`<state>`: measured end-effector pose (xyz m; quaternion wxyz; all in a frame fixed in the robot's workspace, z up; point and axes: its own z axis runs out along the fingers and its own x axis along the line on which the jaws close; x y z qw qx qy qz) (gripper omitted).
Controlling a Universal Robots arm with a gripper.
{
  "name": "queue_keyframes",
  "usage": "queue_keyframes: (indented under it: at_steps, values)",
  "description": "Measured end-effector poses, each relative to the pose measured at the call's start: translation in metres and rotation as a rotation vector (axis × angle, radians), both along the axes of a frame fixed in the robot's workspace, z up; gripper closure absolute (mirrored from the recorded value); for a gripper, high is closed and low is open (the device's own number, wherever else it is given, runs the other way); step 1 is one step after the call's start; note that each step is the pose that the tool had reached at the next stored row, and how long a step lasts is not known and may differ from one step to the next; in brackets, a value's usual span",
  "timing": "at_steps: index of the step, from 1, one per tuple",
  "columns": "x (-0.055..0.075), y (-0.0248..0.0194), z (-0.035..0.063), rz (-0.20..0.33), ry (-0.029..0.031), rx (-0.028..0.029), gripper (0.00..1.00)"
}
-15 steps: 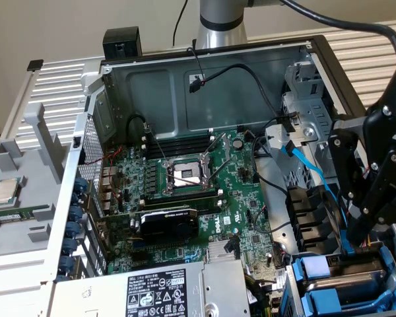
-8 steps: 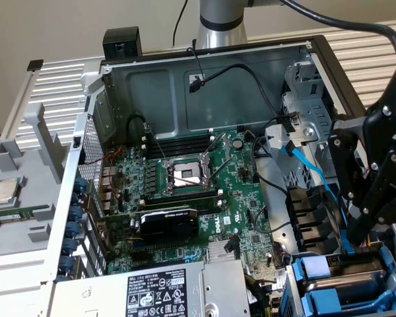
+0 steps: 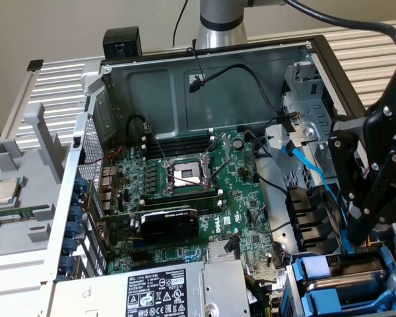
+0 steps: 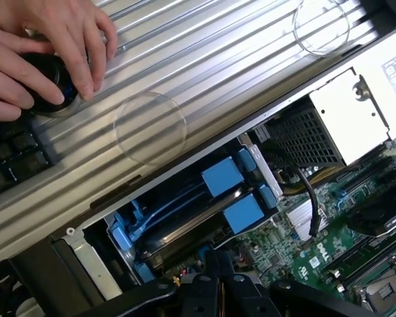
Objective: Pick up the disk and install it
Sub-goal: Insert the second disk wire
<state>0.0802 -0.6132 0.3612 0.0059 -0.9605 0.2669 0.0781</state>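
Fingers (image 4: 214, 274) were together, holding nothing, just above the disk (image 4: 185, 221) in its bay; looked rigid, heavyish, best gripped by blue carrier edges.

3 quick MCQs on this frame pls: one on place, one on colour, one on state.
1. Where is the robot's hand in the exterior view?
A. Over the CPU socket
B. At that view's right, above the drive bay
C. Outside the case, at that view's left

2. What colour are the drive bay's plastic carriers?
A. Blue
B. Red
C. Yellow

3. What state is the CPU socket in?
A. Covered by a heatsink
B. Open, with no cooler on it
C. Hidden under cables

Answers:
1 B: the black hand hangs over the blue bay at the right edge.
2 A: blue tabs show in both views.
3 B: the bare socket and its metal frame are exposed.
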Motion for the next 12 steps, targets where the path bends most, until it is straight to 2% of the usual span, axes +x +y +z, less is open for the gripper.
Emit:
queue_keyframes:
  at_steps: [1,6,12]
  values:
    - [0.0000,0.0000,0.0001,0.006,-0.0010,-0.0001,0.89]
    - [0.0000,0.0000,0.0002,0.015,-0.0146,0.0030,0.89]
    - [-0.0001,0.0001,0.0003,0.016,-0.0148,0.0023,0.89]
